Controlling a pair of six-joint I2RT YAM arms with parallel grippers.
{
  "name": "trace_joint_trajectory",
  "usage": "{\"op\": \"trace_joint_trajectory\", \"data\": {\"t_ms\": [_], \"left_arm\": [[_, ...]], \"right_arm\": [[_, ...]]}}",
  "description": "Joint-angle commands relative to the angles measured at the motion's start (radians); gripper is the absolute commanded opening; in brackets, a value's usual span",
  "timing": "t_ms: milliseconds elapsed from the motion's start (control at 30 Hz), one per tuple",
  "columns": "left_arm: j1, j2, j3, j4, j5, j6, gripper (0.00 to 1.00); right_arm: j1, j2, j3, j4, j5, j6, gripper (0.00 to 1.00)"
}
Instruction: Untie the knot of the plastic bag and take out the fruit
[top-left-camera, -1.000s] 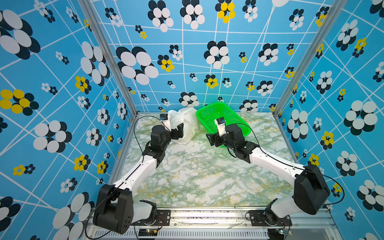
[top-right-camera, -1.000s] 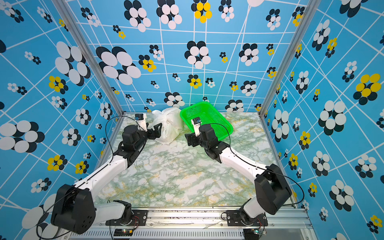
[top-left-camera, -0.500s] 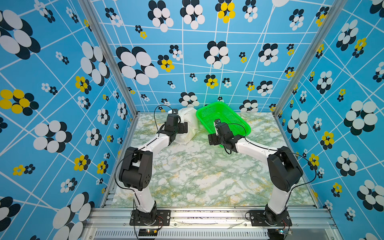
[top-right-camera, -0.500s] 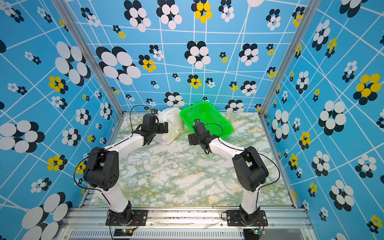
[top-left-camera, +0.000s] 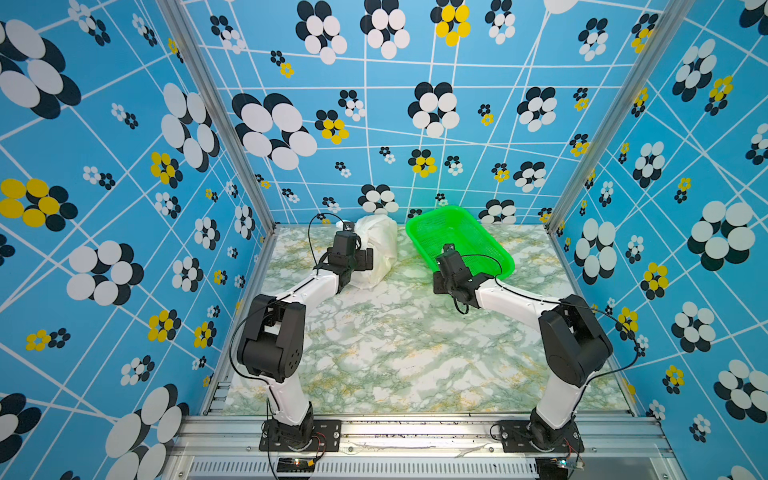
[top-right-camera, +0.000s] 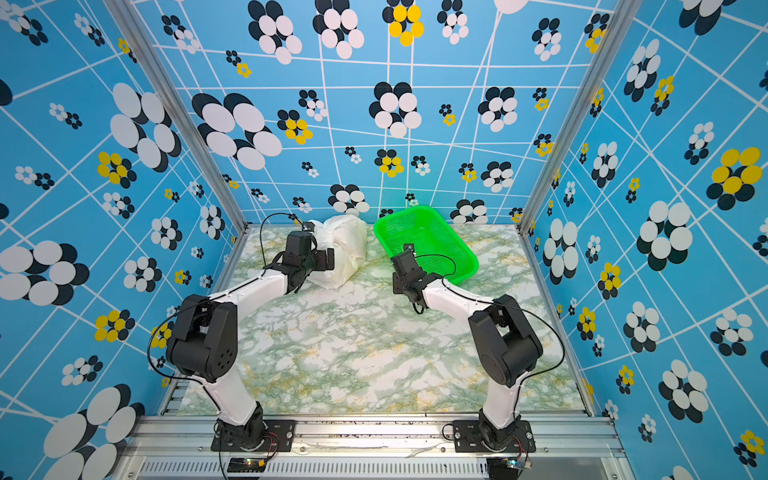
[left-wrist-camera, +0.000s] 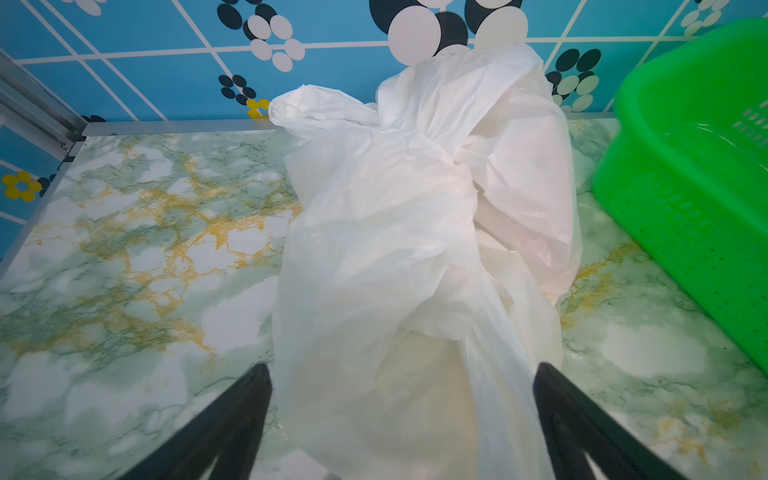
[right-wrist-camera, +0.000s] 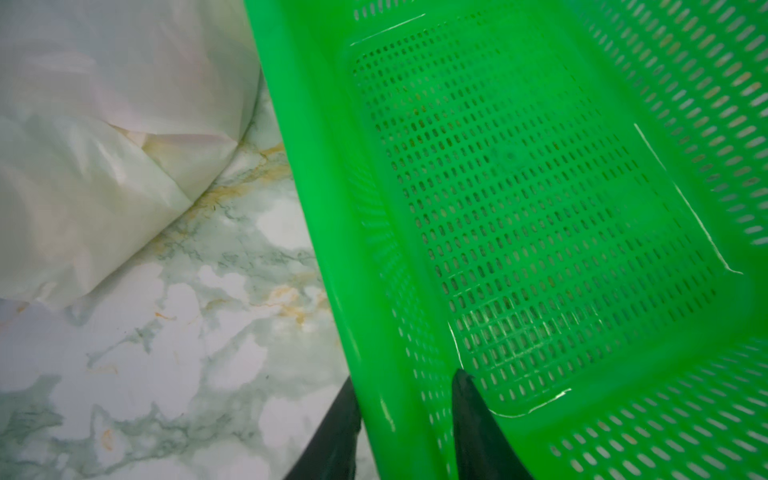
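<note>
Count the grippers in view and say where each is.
2. The left gripper is open astride the white bag; the right gripper is closing on the rim of the green basket. None hidden.

2 top views overlook whole table (top-left-camera: 395, 353); wrist views close, sharing basket (left-wrist-camera: 685, 187).

A green mesh basket (top-left-camera: 451, 226) sits at the back of the marble-patterned tabletop (top-left-camera: 395, 345), near the blue flower-patterned rear wall (top-left-camera: 415, 83).

At the back of the table (top-left-camera: 395, 345) the bag (top-left-camera: 380, 245) lies left of the basket (top-left-camera: 461, 232), just beside it. The left tool (left-wrist-camera: 401, 370) stands astride the bag's near end; the right tool (right-wrist-camera: 405, 378) sits astride the basket's near wall, one finger inside
</note>
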Motion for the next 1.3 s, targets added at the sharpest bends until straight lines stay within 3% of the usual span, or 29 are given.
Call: {"op": "trace_joint_trajectory", "data": {"t_ms": [0,100,300,567,767,1000,1167,1267], "left_arm": [[0.011,-0.049,-0.025,0.034,-0.004,-0.007,0.99],[0.015,-0.056,-0.039,0.044,-0.005,-0.004,0.99],[0.04,-0.04,-0.024,0.034,0.008,-0.021,1.0],[0.066,-0.011,0.011,0.03,0.07,-0.028,0.98],[0.071,0.043,0.082,-0.011,0.085,-0.024,0.99],[0.071,0.08,0.129,-0.035,0.09,-0.02,0.99],[0.072,0.115,0.156,-0.051,0.089,-0.022,0.99],[0.072,0.127,0.166,-0.06,0.087,-0.021,0.99]], "right_arm": [[-0.004,-0.077,-0.073,-0.033,0.096,0.125,0.31],[-0.003,-0.121,-0.129,-0.019,0.11,0.174,0.25],[-0.002,-0.191,-0.194,-0.018,0.139,0.227,0.24],[0.004,-0.219,-0.2,0.017,0.149,0.178,0.53],[0.015,-0.204,-0.175,0.018,0.145,0.166,0.58],[0.05,-0.18,-0.186,0.033,0.157,0.187,0.55],[0.084,-0.17,-0.187,0.041,0.149,0.182,0.33],[0.099,-0.169,-0.193,0.033,0.152,0.188,0.26]]}}
